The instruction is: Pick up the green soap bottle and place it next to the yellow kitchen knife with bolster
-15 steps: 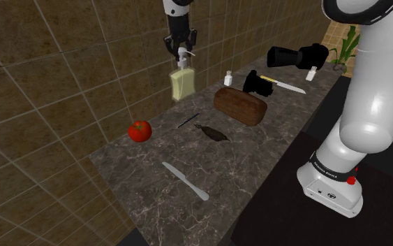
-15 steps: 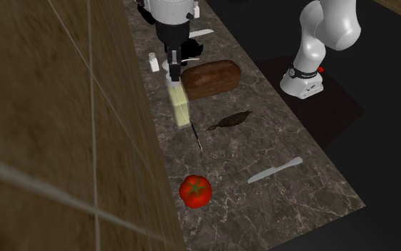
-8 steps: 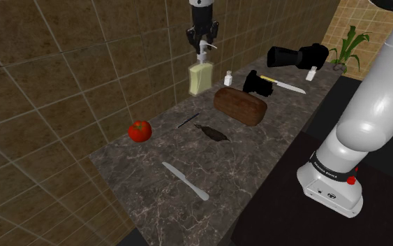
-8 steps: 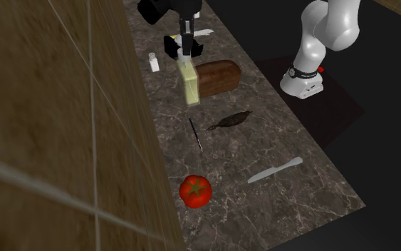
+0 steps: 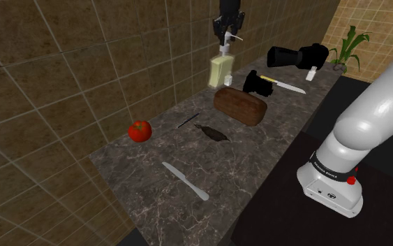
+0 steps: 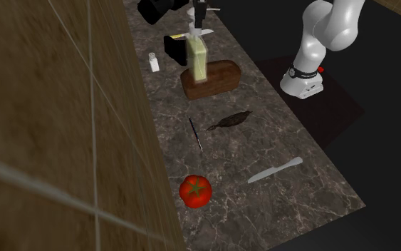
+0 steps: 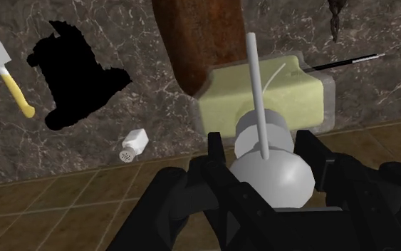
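Pale green bottle (image 5: pixel 220 72), shoulder view: hangs by its pump neck from the gripper (image 5: pixel 227 36), held clear of the loaf (image 5: pixel 240 106) for carrying, not yet at the knife (image 5: pixel 285 86). Second exterior view: we see it over the loaf. Wrist view adds: fingers (image 7: pixel 216 151) clamped on the neck, knife well off.

Gripper (image 5: pixel 227 36) holds the soap bottle (image 5: pixel 220 70) clear above the counter (image 5: pixel 257 150), over the wall-side end of the brown loaf (image 5: pixel 240 106), with the tiled wall (image 5: pixel 83 63) close behind. A black shape (image 7: pixel 77 78) lies just beside the yellow-handled knife (image 7: pixel 15 95), between it and the loaf, and a white shaker (image 7: pixel 134 145) lies near the wall. Bare counter shows between black shape, shaker and loaf.
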You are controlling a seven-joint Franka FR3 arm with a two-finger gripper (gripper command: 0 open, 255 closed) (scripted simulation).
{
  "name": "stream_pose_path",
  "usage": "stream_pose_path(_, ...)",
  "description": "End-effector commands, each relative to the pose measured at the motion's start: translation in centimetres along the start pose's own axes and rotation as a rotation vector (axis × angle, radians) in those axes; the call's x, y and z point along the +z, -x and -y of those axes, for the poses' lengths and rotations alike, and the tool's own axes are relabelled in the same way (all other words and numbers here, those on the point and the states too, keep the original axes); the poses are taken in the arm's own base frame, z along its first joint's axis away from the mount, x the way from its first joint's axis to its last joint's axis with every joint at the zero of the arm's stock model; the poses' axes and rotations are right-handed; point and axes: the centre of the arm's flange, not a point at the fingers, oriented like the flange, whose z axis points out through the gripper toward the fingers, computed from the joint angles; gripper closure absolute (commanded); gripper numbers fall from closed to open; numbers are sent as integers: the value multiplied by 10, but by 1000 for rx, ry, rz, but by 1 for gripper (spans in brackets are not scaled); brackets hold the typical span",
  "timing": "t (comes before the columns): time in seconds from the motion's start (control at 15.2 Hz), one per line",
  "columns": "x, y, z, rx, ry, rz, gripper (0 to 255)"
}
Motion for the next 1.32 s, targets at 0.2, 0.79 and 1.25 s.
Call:
stream_pose_path(0.2, -14, 28, -60, -1, -1, 0, 255)
stream_pose_path(0.79, -37, 74, -167, -1, -1, 0, 255)
stream_pose_path(1.25, -55, 111, -250, -1, -1, 0, 255)
